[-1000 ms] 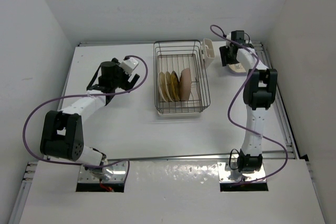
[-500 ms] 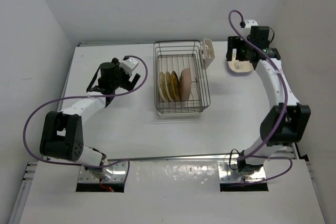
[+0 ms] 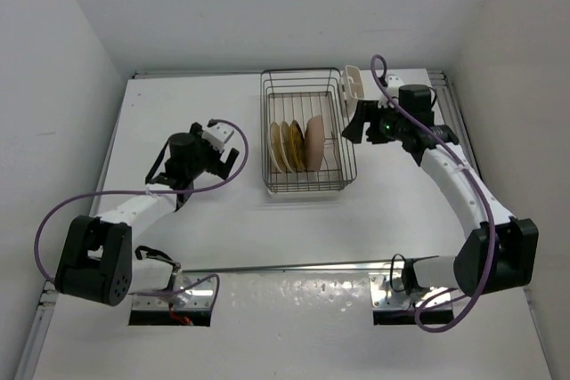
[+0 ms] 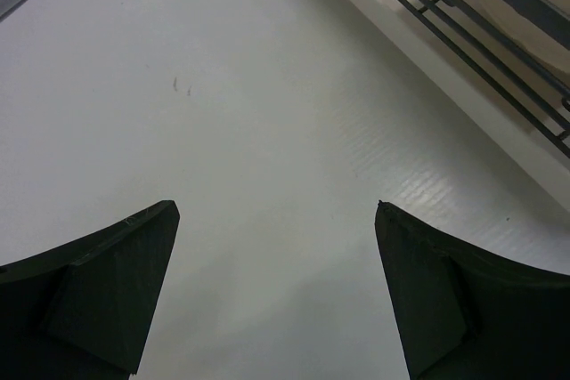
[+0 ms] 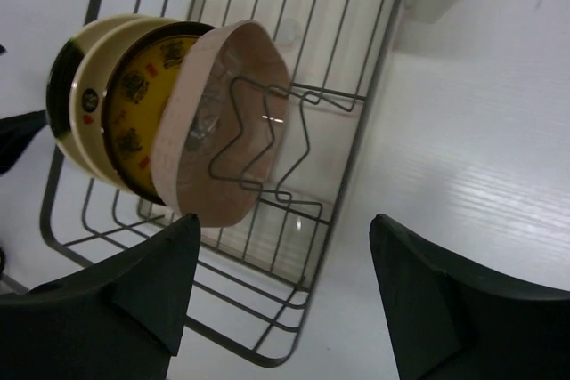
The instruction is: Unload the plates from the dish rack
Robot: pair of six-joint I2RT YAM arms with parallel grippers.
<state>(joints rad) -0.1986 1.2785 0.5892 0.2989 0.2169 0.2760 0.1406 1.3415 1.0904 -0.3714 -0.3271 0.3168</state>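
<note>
I see both grippers empty: left gripper [image 4: 276, 211] spread wide over the table [image 4: 223, 86], right gripper [image 5: 283, 222] parted beside the dish rack [image 5: 356, 131] (plates [image 5: 191, 131] upright inside).

Two tabletop robot arms, seen from above. The left arm [image 3: 134, 204] and the right arm [image 3: 463, 189] are slim white tubes linked by bulky black joints [image 3: 93, 260], and each is bolted to a silver metal plate [image 3: 174, 302]. A thin purple cable [image 3: 55, 209] runs in wide loops alongside each arm. A boxy white camera housing [image 3: 218, 131] sits at the left wrist, and a small green light [image 3: 386, 117] shows on the black right wrist. Close up, the left gripper [image 4: 278, 206] and the right gripper [image 5: 283, 220] end in matte, dark, wedge-shaped fingers [image 4: 107, 282] with flat angled faces.
</note>
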